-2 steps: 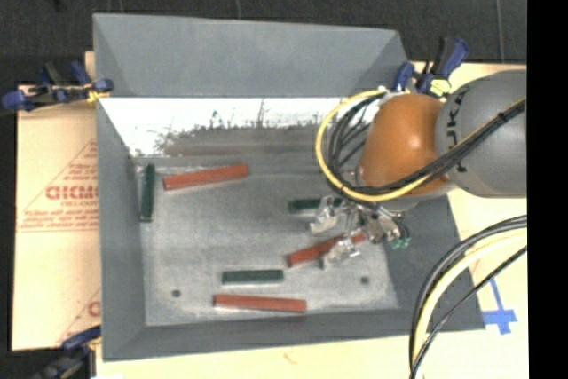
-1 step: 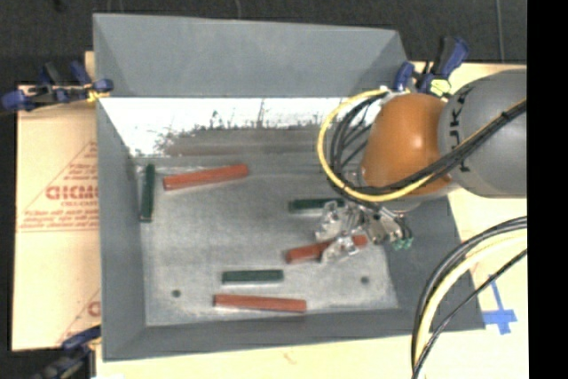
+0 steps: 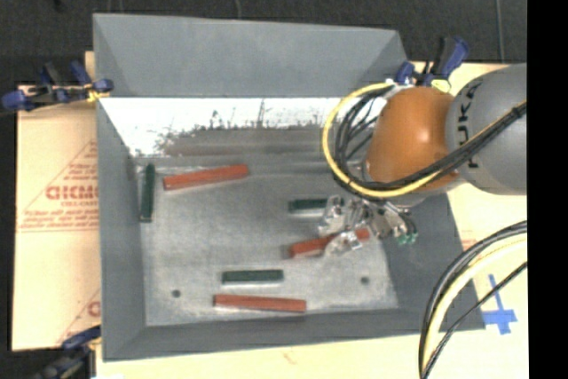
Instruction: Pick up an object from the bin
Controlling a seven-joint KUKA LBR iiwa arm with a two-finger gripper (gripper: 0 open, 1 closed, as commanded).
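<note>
Looking at the right-centre of the frame, the gripper [image 3: 349,235] is down low over the right end of a short red stick [image 3: 304,249] lying on the bin [image 3: 177,235] floor, with a small green stick [image 3: 308,205] just above it. Honestly can't tell how wide it's open or whether it has the stick. I'd grab across the narrow width, nearer the middle, then lift straight up so it doesn't tilt out.

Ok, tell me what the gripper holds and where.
Cannot be told. The gripper sits at the right end of the red stick lying mid-right in the bin.
</note>
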